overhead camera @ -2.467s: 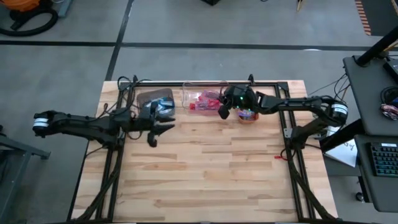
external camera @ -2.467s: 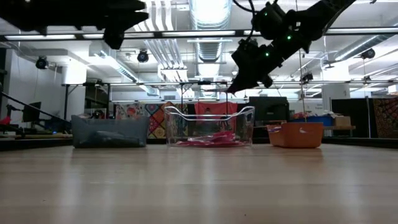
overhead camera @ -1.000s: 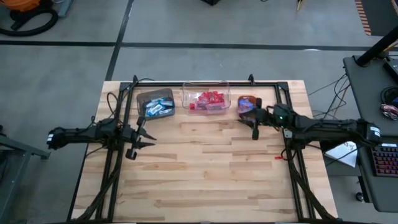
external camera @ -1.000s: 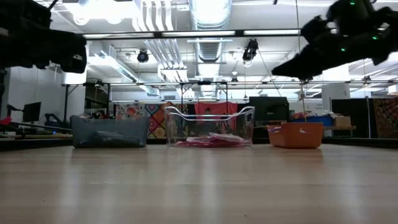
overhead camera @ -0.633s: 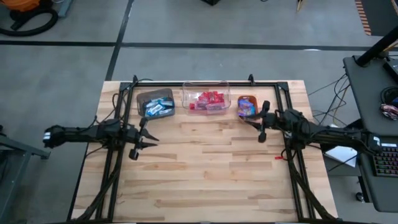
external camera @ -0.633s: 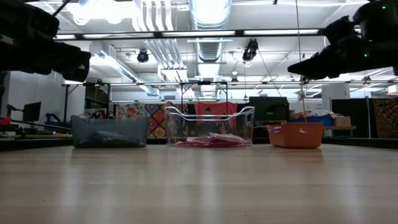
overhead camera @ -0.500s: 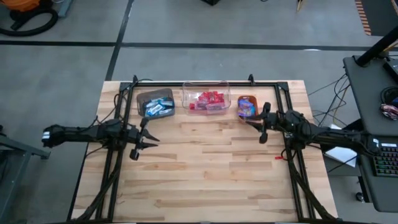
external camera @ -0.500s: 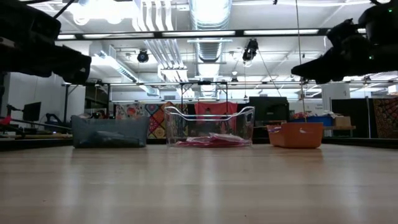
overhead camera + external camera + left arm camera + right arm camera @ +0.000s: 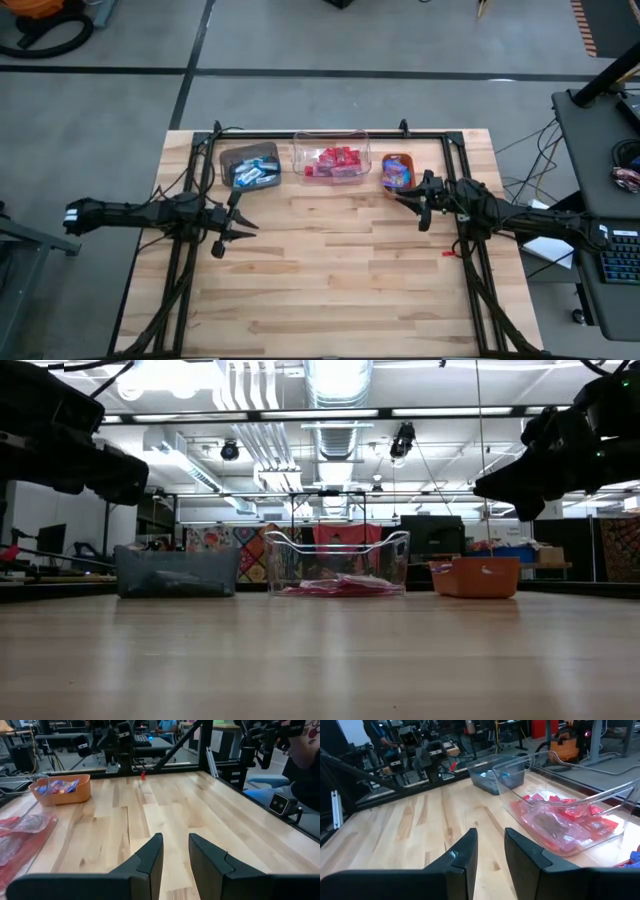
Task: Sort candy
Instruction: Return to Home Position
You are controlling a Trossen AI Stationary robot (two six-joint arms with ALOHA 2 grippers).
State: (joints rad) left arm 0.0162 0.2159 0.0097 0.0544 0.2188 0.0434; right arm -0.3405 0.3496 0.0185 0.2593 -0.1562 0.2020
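Note:
The candy lies sorted in three bins along the table's far edge. Blue-and-white pieces are in the brown bin [image 9: 250,167], red pieces in the clear bin [image 9: 330,160], and pink and purple pieces in the orange bin [image 9: 397,171]. My left gripper [image 9: 245,222] hovers above the table, near-side of the brown bin, open with nothing between its fingers [image 9: 175,852]. My right gripper [image 9: 403,196] hovers just near-side of the orange bin, also open with nothing between its fingers [image 9: 491,847]. Both point roughly level, toward the table's middle.
A black frame [image 9: 330,134] runs along the far edge and down both sides of the wooden tabletop [image 9: 330,270], whose middle and near part are bare wood. A person [image 9: 305,750] sits beyond the table in the left wrist view.
My right gripper has drawn back a little toward the table's right edge and rolled about its own axis. The candy and bins have stayed where they were.

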